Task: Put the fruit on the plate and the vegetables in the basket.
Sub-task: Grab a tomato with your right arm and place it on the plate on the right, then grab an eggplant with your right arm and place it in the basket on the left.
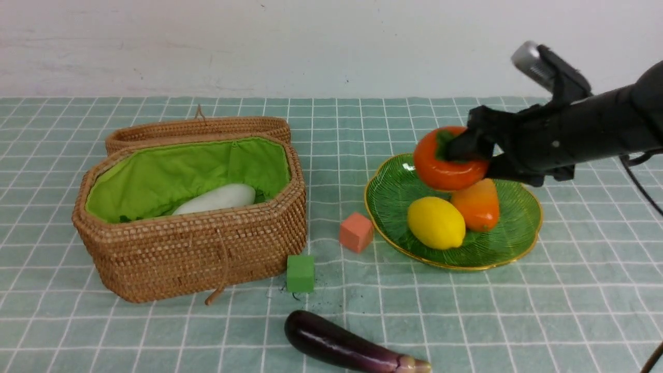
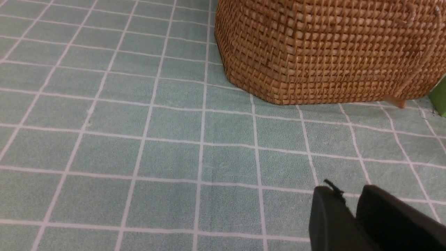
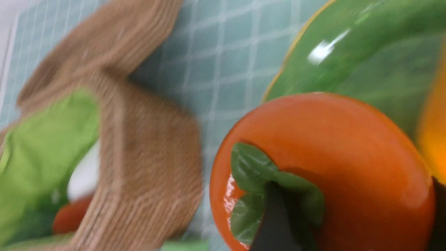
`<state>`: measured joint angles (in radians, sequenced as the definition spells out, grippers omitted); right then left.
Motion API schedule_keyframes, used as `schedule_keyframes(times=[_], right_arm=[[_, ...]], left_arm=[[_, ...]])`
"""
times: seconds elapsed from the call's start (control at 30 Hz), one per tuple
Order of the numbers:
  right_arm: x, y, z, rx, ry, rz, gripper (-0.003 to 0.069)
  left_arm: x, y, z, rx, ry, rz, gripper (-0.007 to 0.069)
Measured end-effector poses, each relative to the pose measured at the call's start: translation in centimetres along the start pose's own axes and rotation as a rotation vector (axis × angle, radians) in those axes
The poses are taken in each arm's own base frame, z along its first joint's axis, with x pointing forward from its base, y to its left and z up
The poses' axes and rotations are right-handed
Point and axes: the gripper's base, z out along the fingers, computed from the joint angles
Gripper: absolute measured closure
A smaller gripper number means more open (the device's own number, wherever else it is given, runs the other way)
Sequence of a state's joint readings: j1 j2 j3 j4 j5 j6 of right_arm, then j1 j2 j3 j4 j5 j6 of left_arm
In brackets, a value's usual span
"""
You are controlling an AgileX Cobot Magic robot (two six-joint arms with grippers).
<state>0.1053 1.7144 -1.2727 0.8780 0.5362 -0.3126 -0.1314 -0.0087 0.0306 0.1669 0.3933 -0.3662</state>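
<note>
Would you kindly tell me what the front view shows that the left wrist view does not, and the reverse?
Only the front view shows the plate holding the lemon and mango, the persimmon gripped by the right tool, the eggplant, the pink cube and the white vegetable. Only the left wrist view shows the left tool. Both show the basket, the green cube and the checked cloth.

Orange-red persimmon [image 1: 440, 168] aloft above plate [image 1: 392, 194]; lemon [image 1: 436, 223], mango [image 1: 480, 206] lying inside.

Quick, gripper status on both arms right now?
Left gripper: looks closed, holding nothing.
Right gripper: closed on the persimmon, over the plate.
</note>
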Motion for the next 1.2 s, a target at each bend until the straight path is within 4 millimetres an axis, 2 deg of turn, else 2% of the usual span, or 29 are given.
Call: schedule_keyframes(times=[0.1, 0.13, 0.17, 0.4, 0.47, 0.6, 0.7, 0.77, 1.1, 1.2], right_arm=[[-1.0, -2.3, 0.5, 0.051, -0.037, 0.042, 0.0174], [-1.0, -2.5, 0.6, 0.054, -0.04, 0.045, 0.0174], [-1.0, -3.4, 1.3, 0.072, -0.04, 0.068, 0.0174], [-0.1, -5.2, 4.2, 0.057, 0.013, 0.057, 0.0174], [0.0, -5.3, 4.5, 0.049, 0.013, 0.053, 0.0167], [-0.2, -5.2, 4.6, 0.027, 0.0, 0.045, 0.0102], [-0.3, -5.1, 4.6, 0.019, -0.013, 0.041, 0.0022], [-0.3, -5.1, 4.6, 0.018, -0.013, 0.04, 0.0004], [-0.3, -4.9, 4.3, 0.015, -0.008, -0.002, 0.0014], [-0.4, -3.3, 2.4, -0.032, 0.02, -0.142, 0.0021]], left_arm=[[0.0, 0.0, 0.0, 0.0, 0.0, 0.0, 0.0501], [0.0, 0.0, 0.0, 0.0, 0.0, 0.0, 0.05], [0.0, 0.0, 0.0, 0.0, 0.0, 0.0, 0.0497], [0.0, 0.0, 0.0, 0.0, 0.0, 0.0, 0.049], [0.0, 0.0, 0.0, 0.0, 0.0, 0.0, 0.0489], [0.0, 0.0, 0.0, 0.0, 0.0, 0.0, 0.0483], [0.0, 0.0, 0.0, 0.0, 0.0, 0.001, 0.048], [0.0, 0.0, 0.0, 0.0, 0.0, 0.001, 0.0478], [0.0, 0.0, 0.0, 0.0, 0.0, 0.001, 0.0469], [0.0, 0.0, 0.0, 0.0, 0.0, 0.001, 0.0466]])
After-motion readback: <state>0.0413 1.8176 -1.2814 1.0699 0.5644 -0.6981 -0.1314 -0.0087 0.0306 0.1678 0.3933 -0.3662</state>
